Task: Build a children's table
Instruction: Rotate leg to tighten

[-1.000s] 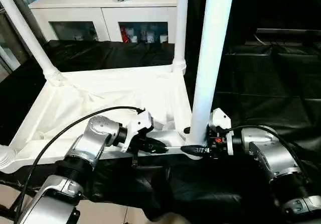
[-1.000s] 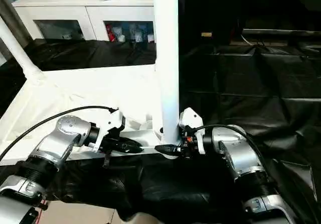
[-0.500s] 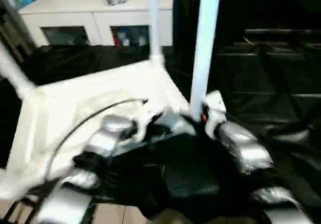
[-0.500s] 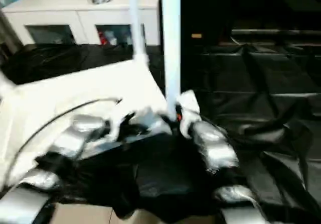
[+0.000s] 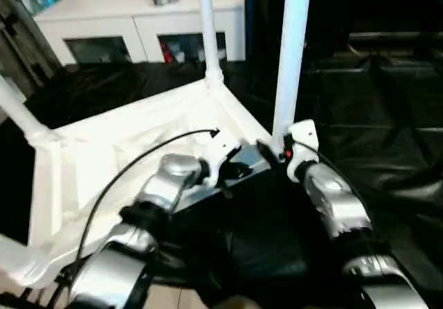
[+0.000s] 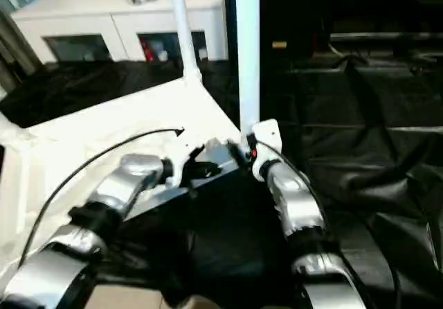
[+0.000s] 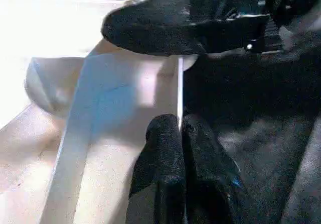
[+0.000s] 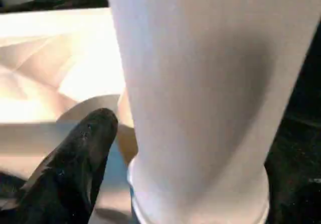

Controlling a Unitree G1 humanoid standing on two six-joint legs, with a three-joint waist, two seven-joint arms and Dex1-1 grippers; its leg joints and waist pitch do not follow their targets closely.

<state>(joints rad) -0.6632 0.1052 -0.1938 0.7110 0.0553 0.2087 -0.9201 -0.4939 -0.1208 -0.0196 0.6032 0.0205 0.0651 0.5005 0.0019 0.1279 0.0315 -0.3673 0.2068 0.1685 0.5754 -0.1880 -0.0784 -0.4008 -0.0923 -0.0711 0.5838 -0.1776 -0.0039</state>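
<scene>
Pinching the tabletop's point(image 5: 124, 149) near rim, the left gripper point(image 7: 180, 133) sits pressed together; the right gripper point(image 5: 266, 149) clasps the leg point(image 5: 291, 53) standing in the near right corner socket. No writing is readable.

A crumpled black cloth point(image 5: 387, 149) covers the bench, spreading in folds well beyond the right hand point(image 5: 266, 149) and out to the far side. Behind it, beyond the left hand point(image 5: 239, 172), stands a low white cabinet with glass doors point(image 5: 138, 28), small items on its top and coloured objects dim behind the panes. Past the right hand the room is dark.
</scene>
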